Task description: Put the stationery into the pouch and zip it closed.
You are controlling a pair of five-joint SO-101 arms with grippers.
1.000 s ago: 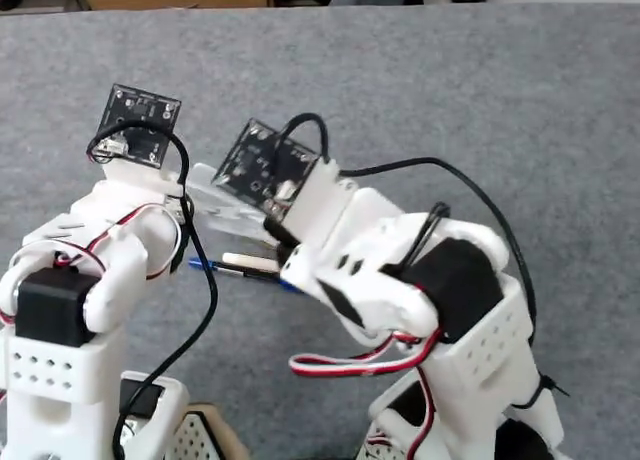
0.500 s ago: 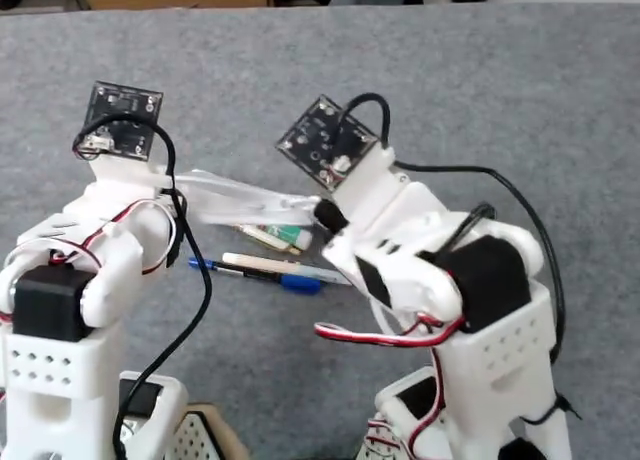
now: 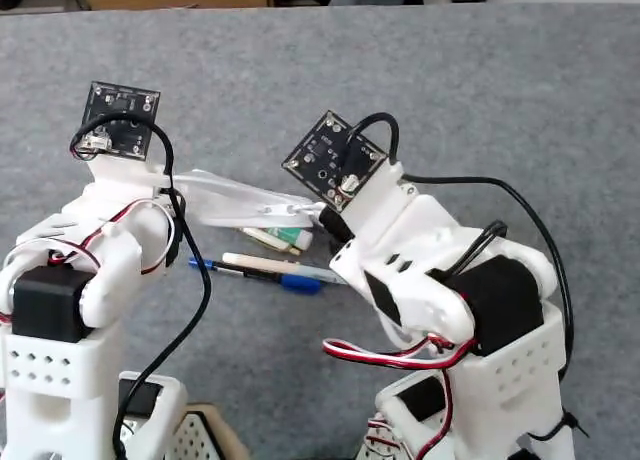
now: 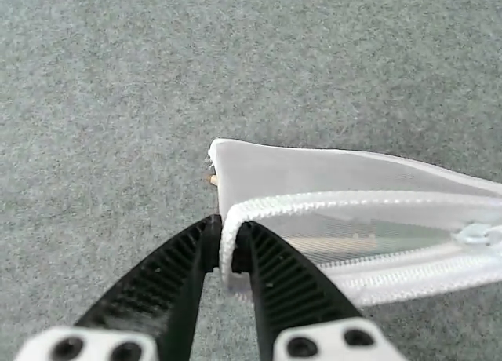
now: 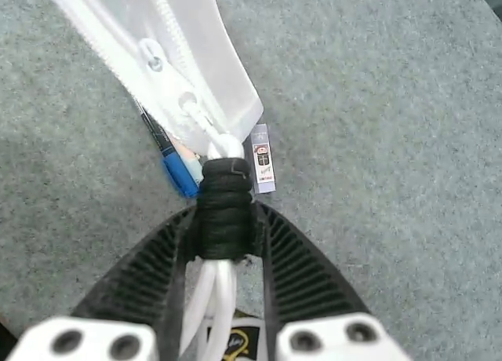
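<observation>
With your left gripper [image 4: 226,255] pinching one end of the pouch [image 4: 314,173] and your right gripper [image 5: 223,213] clamped on the black zip pull [image 5: 223,190], draw straight along the zip, as the mouth seems open and the pens [image 3: 298,282] lie on the table just beside it.

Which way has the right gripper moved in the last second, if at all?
Yes. In the high view the right gripper, holding the zipper pull, has shifted rightward along the blue pen, uncovering its blue end.

White arms [image 3: 110,265] carry black ribbed jaws, black cables [image 3: 209,285], red-white wires [image 3: 390,352].
</observation>
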